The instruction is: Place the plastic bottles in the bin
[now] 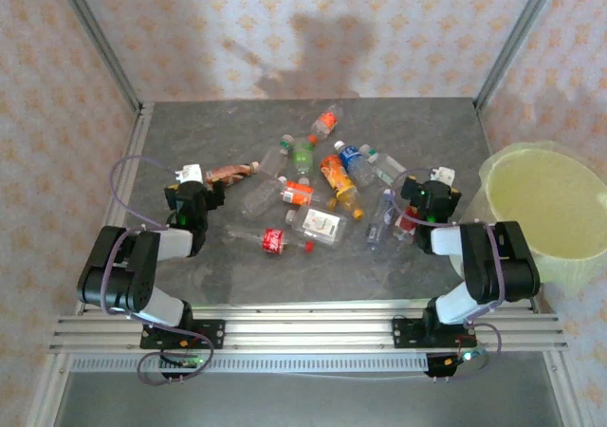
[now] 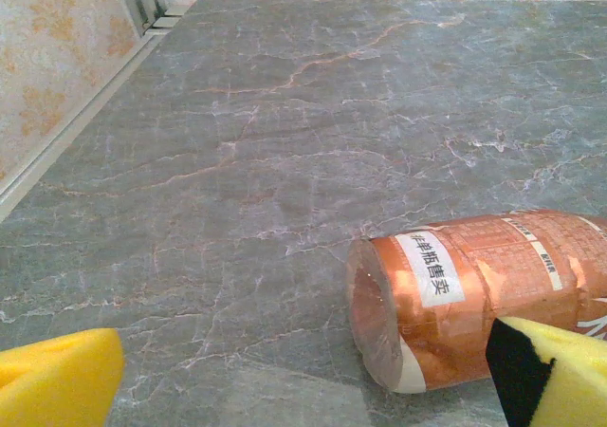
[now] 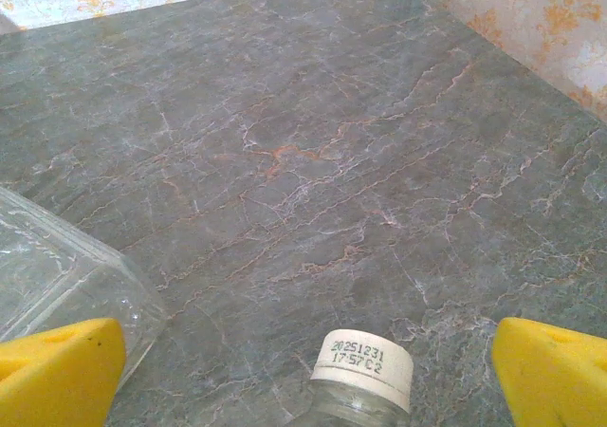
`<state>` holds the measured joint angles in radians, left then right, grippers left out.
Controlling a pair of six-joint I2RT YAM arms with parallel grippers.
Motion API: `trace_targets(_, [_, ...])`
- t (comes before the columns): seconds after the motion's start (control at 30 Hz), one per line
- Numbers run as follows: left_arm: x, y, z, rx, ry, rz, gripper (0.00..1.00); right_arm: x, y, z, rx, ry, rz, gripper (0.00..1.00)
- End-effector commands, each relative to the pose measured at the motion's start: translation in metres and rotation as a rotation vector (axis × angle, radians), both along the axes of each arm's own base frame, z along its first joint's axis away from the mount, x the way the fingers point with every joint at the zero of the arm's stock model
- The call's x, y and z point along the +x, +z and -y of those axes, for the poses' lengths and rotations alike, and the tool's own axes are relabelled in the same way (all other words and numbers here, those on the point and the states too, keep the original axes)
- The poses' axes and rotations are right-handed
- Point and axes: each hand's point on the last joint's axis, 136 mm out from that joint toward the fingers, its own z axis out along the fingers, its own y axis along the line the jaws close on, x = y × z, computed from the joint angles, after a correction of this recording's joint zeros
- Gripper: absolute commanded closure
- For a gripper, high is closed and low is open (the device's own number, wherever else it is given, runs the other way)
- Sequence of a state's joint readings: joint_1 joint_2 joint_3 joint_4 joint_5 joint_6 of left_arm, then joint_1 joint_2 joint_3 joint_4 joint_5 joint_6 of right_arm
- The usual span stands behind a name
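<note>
The plastic bottles (image 1: 318,185) lie in a loose heap on the grey marble table (image 1: 190,133), out ahead of both arms and between the two grippers, none of them in the bin (image 1: 503,166). The bin, pale yellow-green with its bag lining, stands off to the right gripper's outer right, close by that arm.

Over to the left gripper (image 2: 303,375): jaws spread wide, yellow pads (image 2: 57,380) at either edge of its wrist view, nothing gripped between them. A copper-labelled bottle (image 2: 474,294) lies on its side just ahead and to this gripper's right, base turned toward the fingers, right by the right-hand pad. Touching or not, I cannot tell.

Now the right gripper (image 3: 305,365): also released, wide open, gripping nothing. A white-capped bottle (image 3: 362,370) sits low between its fingers, a little right of centre, the date stamp on its cap turned toward the camera, apart from both pads. On its left, a clear crushed bottle (image 3: 66,270) lies right by the left-hand pad, partly behind it.

From above, the rest of the heap sits further left of this gripper: an orange bottle (image 1: 339,182), a blue-labelled bottle (image 1: 356,161), a green bottle (image 1: 302,154), and a red-labelled bottle (image 1: 275,240) on its side, nearest the arms' bases.
</note>
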<state>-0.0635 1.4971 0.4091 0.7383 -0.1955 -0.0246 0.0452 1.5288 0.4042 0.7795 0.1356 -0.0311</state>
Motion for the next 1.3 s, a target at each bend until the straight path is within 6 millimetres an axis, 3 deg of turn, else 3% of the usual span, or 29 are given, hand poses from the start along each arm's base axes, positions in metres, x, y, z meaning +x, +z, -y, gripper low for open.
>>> trace_targets(0.0, [0.002, 0.008, -0.005, 0.013, 0.026, 0.033, 0.00, 0.002, 0.009, 0.002, 0.000, -0.018, 0.035, 0.01])
trace_targets(0.87, [0.004, 0.011, -0.003, 0.012, 0.014, 0.025, 0.00, 0.002, 0.009, 0.002, 0.000, -0.016, 0.036, 0.01])
trace_targets(1.03, [0.001, 0.035, -0.007, 0.023, 0.036, -0.042, 0.00, 0.002, 0.023, -0.005, -0.001, 0.030, 0.035, 0.01])
trace_targets(1.27, [-0.032, 0.089, -0.021, -0.052, 0.173, 0.057, 0.00, -0.010, 0.064, -0.005, 0.110, -0.022, -0.011, 0.01])
